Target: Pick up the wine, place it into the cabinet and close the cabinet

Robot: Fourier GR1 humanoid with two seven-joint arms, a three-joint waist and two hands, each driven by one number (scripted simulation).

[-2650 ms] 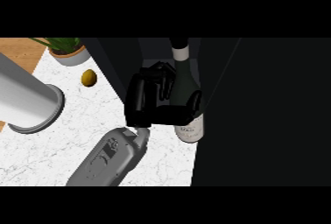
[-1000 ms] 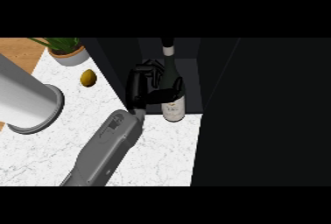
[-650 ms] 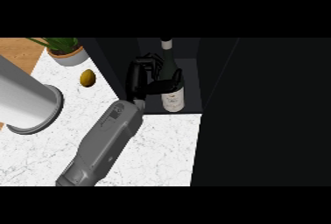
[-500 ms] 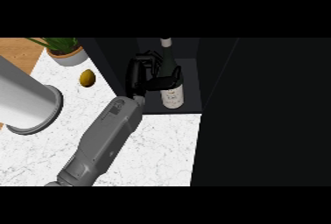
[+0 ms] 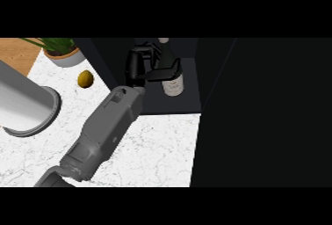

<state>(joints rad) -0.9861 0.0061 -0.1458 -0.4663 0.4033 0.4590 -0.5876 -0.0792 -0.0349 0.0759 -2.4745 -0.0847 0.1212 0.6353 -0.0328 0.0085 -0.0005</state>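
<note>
The wine bottle (image 5: 172, 86), dark with a pale label, stands upright inside the dark open cabinet (image 5: 189, 102) at the top middle of the head view. My left hand (image 5: 138, 67) is at the bottle's left side, with its thumb across the bottle's front above the label and its fingers reaching behind the neck, so it is shut on the bottle. The grey forearm runs down to the lower left over the counter. The bottle's base is in shadow. My right hand does not show.
The cabinet's black door (image 5: 266, 114) stands open and fills the right half of the view. On the white marble counter (image 5: 162, 149) are a big grey cylinder (image 5: 23, 107) at the left, a lemon (image 5: 85, 78) and a potted plant (image 5: 63, 55).
The hand has carried the bottle up and away from the counter's edge into the cabinet. The forearm has stretched out after it. In the last half second both moved further in.
</note>
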